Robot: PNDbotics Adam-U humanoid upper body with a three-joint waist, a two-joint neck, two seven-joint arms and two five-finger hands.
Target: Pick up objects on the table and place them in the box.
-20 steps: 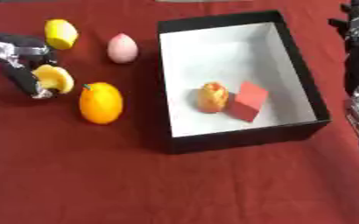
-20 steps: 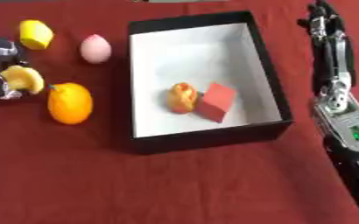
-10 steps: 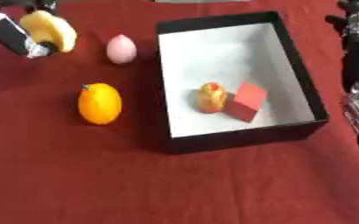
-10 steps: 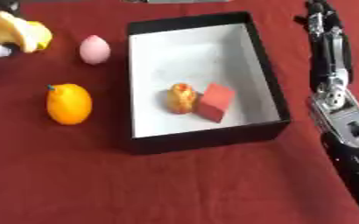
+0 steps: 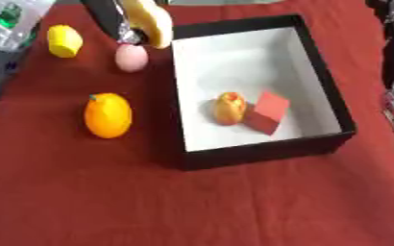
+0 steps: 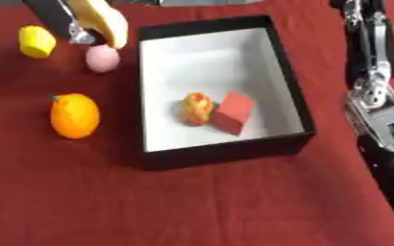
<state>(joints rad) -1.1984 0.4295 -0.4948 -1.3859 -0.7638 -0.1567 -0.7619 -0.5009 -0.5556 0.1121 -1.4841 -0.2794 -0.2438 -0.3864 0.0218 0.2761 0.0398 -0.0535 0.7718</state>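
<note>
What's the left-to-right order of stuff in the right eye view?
Yellow block → orange → banana held in the left hand → orange-yellow fruit in the box → red block → right arm.

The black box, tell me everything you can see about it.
The black box is a rectangular, open-topped container with dark outer walls and a plain white inside; the material looks like card. It sits flat on the red tablecloth, slightly askew. Inside, near its front end, lie a yellow-orange fruit and a red block, side by side. Neither hand touches it.
</note>
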